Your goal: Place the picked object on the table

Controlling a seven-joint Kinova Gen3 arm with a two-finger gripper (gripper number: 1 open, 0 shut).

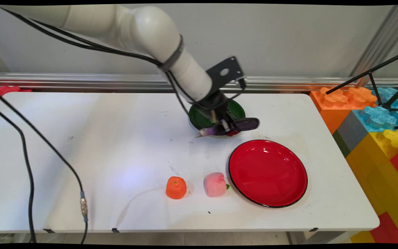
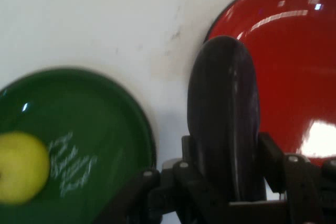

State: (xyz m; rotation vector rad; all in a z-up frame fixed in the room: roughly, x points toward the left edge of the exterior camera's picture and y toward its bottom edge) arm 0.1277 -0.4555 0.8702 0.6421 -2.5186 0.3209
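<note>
Orange toy (image 1: 176,187): nearest the table's front edge, a small ridged fruit-like piece standing on the white table (image 1: 81,155).
Pink toy (image 1: 215,184): just beside the orange one, on its right — a bit of green leaf shows at its lower right, close to the red plate's rim.
Red plate (image 1: 268,173): large and glossy with a dark rim, front right on the table; nothing lies in it.
Gripper (image 1: 227,128): clamped around a dark purple eggplant (image 1: 245,123), held between the red plate and the green plate (the hand view shows the eggplant (image 2: 224,114) rising between the fingers (image 2: 273,153), with both plates below it).
Green plate (image 1: 199,117): farther back, partly hidden by the wrist — in the hand view a yellow fruit (image 2: 21,167) rests in it.
Blocks (image 1: 375,117): big coloured bricks stacked off the table's right end.
</note>
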